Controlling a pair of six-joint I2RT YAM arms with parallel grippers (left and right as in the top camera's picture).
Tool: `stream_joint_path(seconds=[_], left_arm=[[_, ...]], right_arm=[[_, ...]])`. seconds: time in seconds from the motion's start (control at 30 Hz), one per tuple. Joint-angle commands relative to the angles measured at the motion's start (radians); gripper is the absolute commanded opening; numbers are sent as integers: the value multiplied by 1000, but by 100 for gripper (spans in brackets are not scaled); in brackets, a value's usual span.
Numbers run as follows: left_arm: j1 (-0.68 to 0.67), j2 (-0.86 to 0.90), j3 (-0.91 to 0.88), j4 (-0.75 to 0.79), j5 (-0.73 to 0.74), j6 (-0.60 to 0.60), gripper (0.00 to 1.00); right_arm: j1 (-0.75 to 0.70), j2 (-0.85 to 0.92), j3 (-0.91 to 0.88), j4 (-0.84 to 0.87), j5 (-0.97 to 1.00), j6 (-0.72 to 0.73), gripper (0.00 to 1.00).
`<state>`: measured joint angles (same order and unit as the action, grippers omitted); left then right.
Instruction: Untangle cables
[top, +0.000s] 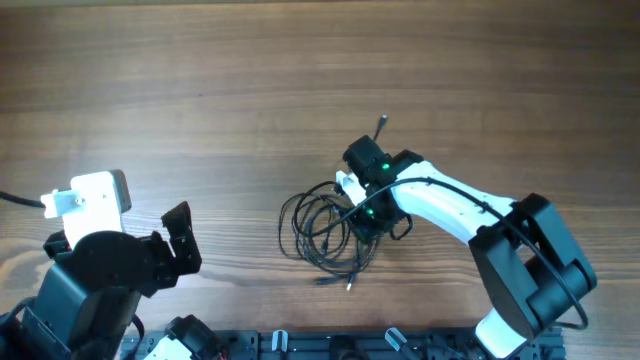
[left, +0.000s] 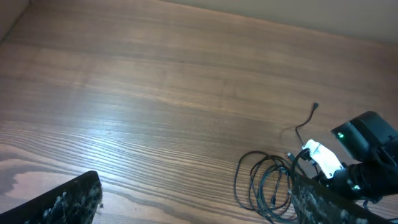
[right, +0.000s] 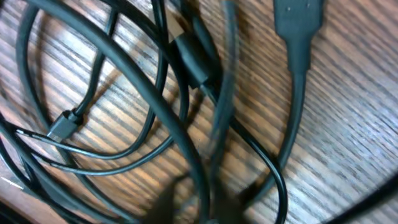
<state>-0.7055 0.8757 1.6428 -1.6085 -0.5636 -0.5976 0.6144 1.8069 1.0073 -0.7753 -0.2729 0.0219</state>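
Observation:
The cables (top: 320, 235) lie as a loose tangle of thin black loops at the table's middle. One end with a small plug (top: 382, 122) trails away to the far side. My right gripper (top: 365, 218) is down on the right edge of the tangle. In the right wrist view the cables (right: 143, 93) fill the frame, and the blurred fingertips (right: 199, 208) sit close together with one strand between them. My left gripper (top: 180, 240) is open and empty, well left of the tangle. The left wrist view shows the open jaws (left: 199, 205), the cables (left: 267, 186) and the right gripper (left: 357, 177).
The wooden table (top: 200, 90) stretches bare behind and to the left of the tangle. A white camera block (top: 95, 195) sits on the left arm. A black rail (top: 330, 345) runs along the front edge.

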Motion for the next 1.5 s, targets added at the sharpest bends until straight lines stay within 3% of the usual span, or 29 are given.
stream_joint_path(seconds=[0.0, 0.13, 0.27, 0.47, 0.57, 0.67, 0.83, 0.9, 0.97, 1.03, 1.47], left_arm=[[3, -5, 6, 3, -2, -18, 100], [3, -5, 6, 3, 13, -18, 100], [3, -5, 6, 4, 63, -18, 100], [3, -4, 6, 101, 216, -17, 100], [3, 5, 6, 144, 216, -16, 100], [3, 33, 6, 153, 216, -16, 100], [3, 126, 6, 154, 225, -11, 100], [3, 171, 6, 153, 238, -9, 98], [3, 213, 6, 155, 242, -10, 96], [3, 236, 6, 165, 242, -10, 95], [3, 268, 6, 444, 335, -13, 97]], right_arm=[[2, 13, 11, 5, -12, 84, 4], [2, -38, 258, -208, 90, 136, 4], [2, -72, 708, -428, 174, 102, 4], [2, -78, 1111, -504, 161, 77, 4], [2, -113, 1134, -503, 105, 43, 4], [2, -165, 1134, -448, -203, -101, 4], [2, -264, 1134, -296, -455, -167, 4], [2, -302, 1134, -255, -371, -134, 4], [2, -332, 1134, -260, -95, -16, 4], [2, -348, 1134, -297, 24, 7, 4], [2, -369, 1134, -367, -126, 5, 4]])
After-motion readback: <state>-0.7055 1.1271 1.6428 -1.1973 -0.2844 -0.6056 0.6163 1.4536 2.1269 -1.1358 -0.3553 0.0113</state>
